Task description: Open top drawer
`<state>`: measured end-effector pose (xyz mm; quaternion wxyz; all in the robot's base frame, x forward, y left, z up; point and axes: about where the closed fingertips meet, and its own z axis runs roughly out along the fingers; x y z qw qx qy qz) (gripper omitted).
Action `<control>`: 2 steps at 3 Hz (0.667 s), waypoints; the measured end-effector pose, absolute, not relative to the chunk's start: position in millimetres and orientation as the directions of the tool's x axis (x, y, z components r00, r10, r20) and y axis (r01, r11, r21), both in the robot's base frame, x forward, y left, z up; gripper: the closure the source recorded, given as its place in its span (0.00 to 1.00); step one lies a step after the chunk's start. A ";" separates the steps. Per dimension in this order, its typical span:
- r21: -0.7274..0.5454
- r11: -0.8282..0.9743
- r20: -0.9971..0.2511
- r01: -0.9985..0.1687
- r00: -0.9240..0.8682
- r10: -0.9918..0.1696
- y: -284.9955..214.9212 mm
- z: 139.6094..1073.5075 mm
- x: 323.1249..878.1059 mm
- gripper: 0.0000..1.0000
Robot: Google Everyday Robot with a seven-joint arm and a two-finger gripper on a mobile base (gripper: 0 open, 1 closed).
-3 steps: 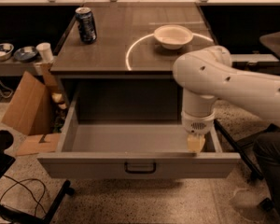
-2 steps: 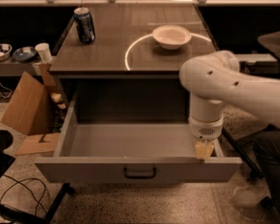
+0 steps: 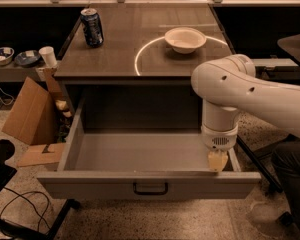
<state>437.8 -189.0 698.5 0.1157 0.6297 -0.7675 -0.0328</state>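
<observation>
Camera view: the top drawer (image 3: 135,154) stands wide open, pulled well out toward the near side from under the grey cabinet top (image 3: 115,59), its plain grey inside showing. Its black loop handle (image 3: 150,188) sits at the middle of the front panel. The white arm (image 3: 250,91) reaches in from the right and points down. The gripper (image 3: 217,160) hangs in the drawer's near right corner, just behind the front panel; whether it is clenched or released, I cannot tell. On top, a soda can (image 3: 92,27) stands far left and a white bowl (image 3: 185,38) sits far right. A cardboard box (image 3: 30,111) leans at the left.
</observation>
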 end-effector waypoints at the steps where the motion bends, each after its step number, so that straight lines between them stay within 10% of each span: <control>1: 0.196 0.205 0.136 -0.959 -0.180 -0.974 -189.0 698.5 437.8 0.20; 2: 0.196 0.205 0.136 -0.959 -0.180 -0.974 -189.0 698.4 437.8 0.00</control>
